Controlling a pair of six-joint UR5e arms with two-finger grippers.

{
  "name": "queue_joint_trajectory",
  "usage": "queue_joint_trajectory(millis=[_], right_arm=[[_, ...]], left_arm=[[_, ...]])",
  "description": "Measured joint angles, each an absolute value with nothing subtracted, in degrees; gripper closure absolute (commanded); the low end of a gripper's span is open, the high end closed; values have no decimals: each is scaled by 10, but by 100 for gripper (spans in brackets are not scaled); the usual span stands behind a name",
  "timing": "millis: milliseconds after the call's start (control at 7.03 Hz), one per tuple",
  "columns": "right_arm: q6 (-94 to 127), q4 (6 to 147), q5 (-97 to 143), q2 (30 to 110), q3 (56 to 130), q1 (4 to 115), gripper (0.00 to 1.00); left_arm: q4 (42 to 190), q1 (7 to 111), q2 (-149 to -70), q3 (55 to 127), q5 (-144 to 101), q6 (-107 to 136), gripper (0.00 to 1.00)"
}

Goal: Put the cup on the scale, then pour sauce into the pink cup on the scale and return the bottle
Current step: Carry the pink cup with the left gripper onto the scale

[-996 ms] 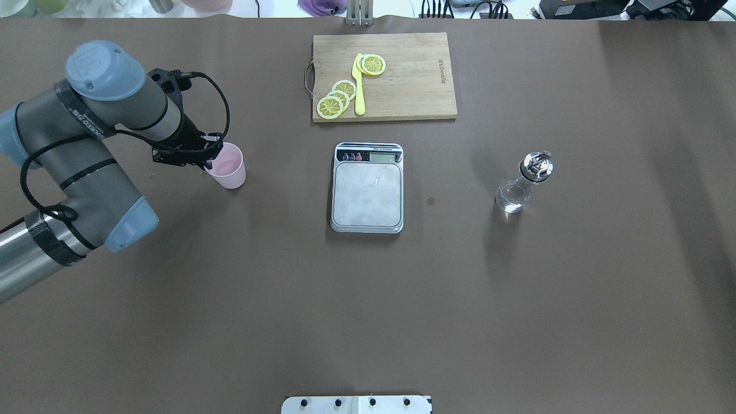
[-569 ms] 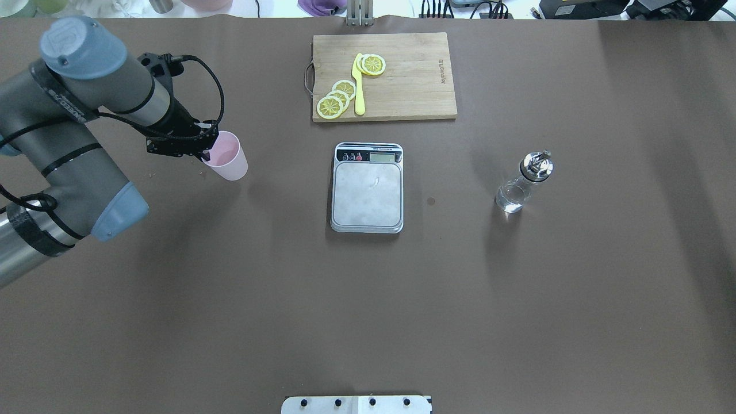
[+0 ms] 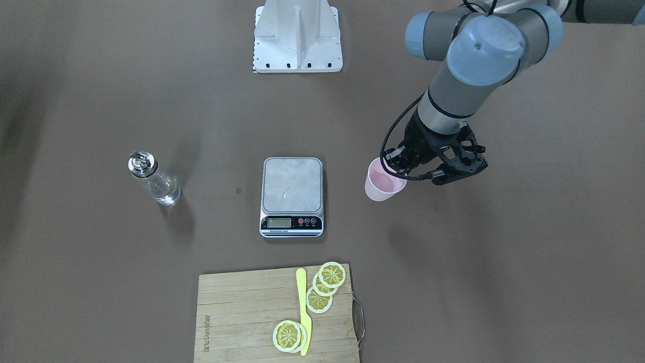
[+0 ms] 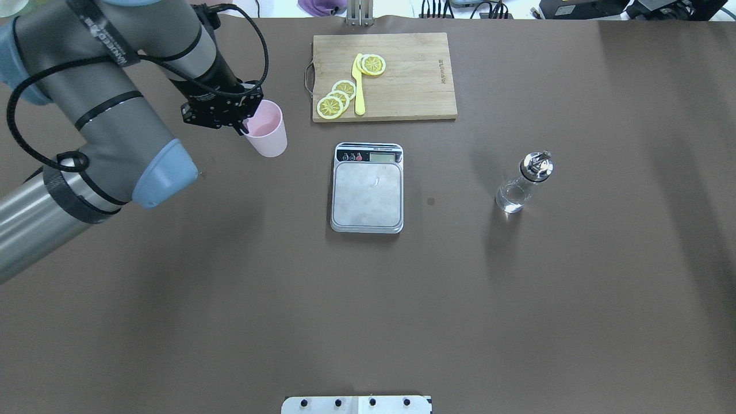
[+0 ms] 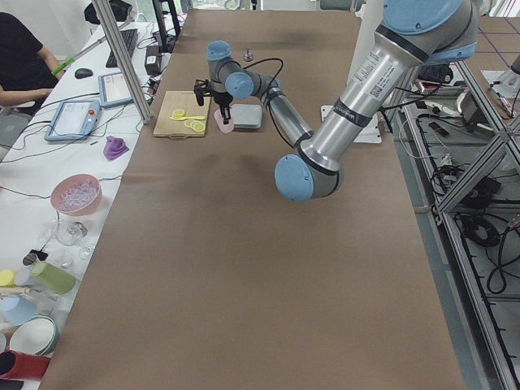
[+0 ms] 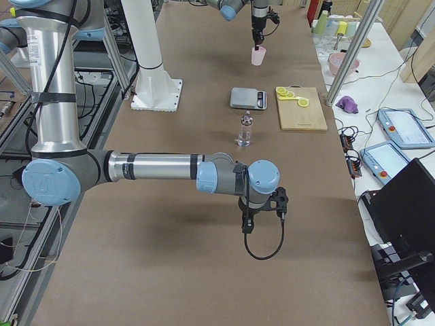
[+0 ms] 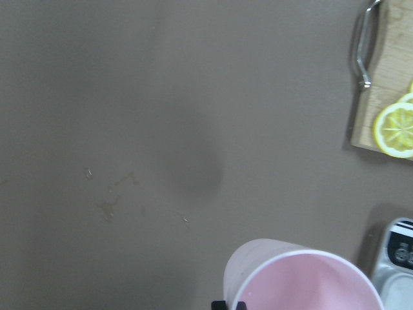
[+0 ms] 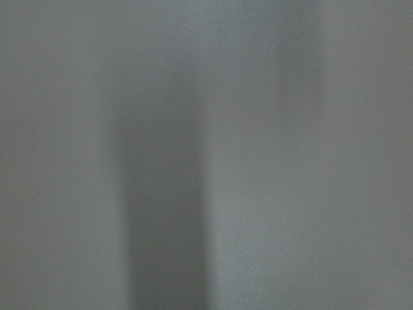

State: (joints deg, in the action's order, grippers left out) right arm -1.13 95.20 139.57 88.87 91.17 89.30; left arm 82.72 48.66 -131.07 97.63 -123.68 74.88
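My left gripper (image 4: 247,122) is shut on the near-left rim of the pale pink cup (image 4: 268,133) and holds it above the table, left of the scale and a little behind it. The cup also shows in the front view (image 3: 382,186) and in the left wrist view (image 7: 303,284). The silver scale (image 4: 367,192) lies at the table's middle, its platform bare. The clear glass bottle (image 4: 520,187) with a silver spout stands upright right of the scale. My right gripper (image 6: 248,227) shows only in the right side view, low over the table; I cannot tell if it is open.
A wooden cutting board (image 4: 402,80) with lemon slices (image 4: 336,99) and a yellow knife (image 4: 359,86) lies behind the scale. The robot's mount plate (image 4: 356,404) is at the near table edge.
My left arm has lifted the pink cup and carried it right and toward the back of the table, closer to the scale. The bottle and scale have not moved.
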Motion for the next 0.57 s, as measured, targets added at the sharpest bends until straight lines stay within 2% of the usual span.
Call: queue_joint_trajectory(millis=[285,569], right_arm=[[-11,952,1396,889,913,892,0],[-12,952,1395,889,913,892,0]], left_arm=[[813,437,-1370,954,-1214,830,100],[831,395,-1418,903,-1184,882,100]])
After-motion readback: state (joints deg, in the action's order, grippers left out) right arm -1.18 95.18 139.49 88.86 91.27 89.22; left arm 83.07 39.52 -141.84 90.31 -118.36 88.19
